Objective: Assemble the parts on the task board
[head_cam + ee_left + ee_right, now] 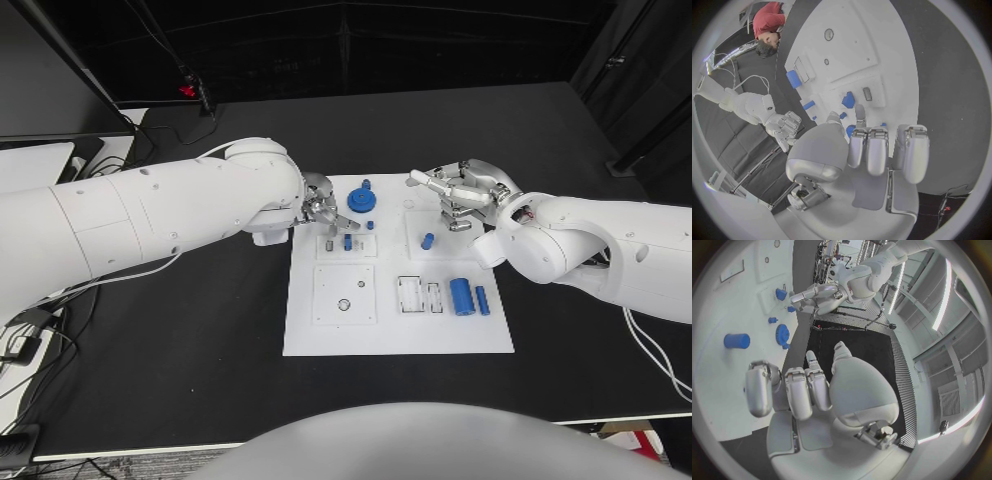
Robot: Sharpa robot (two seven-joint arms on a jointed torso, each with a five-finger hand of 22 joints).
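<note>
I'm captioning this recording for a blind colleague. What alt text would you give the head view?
Two white robot arms reach in from either side over a white rectangular task board on a black table, the silver left hand and silver right hand both at its far end, neither visibly holding anything. Small blue parts lie on the board, including a round blue gear and a larger blue cylinder.

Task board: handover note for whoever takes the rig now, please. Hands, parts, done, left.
Left hand: holds nothing, fingers apart, over the task board's far left edge.
Right hand: holds nothing, over the far right edge.
Parts: blue gear at the far end; small blue peg mid-board; blue cylinder and thin blue bar lying on the near right.
Done: cannot tell whether gear is seated.
Left: cylinder, bar and peg appear loose, still to place.
</note>
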